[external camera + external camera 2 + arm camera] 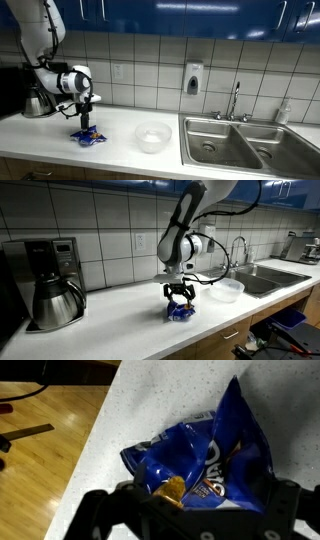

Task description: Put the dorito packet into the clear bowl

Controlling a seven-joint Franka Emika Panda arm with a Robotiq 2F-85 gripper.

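Observation:
The blue dorito packet (87,137) lies crumpled on the white counter, and it shows in both exterior views (181,310). In the wrist view it (200,450) fills the centre, with an orange chip printed on its lower part. My gripper (86,125) (181,300) hangs straight down over it. Its fingers are open and straddle the packet in the wrist view (195,498), one on each side. The clear bowl (153,137) (226,289) stands empty on the counter between the packet and the sink.
A steel double sink (245,140) with a faucet (237,100) lies beyond the bowl. A coffee maker with a metal carafe (50,280) stands at the counter's other end. A soap dispenser (193,78) hangs on the tiled wall. The counter's front edge (95,430) is near the packet.

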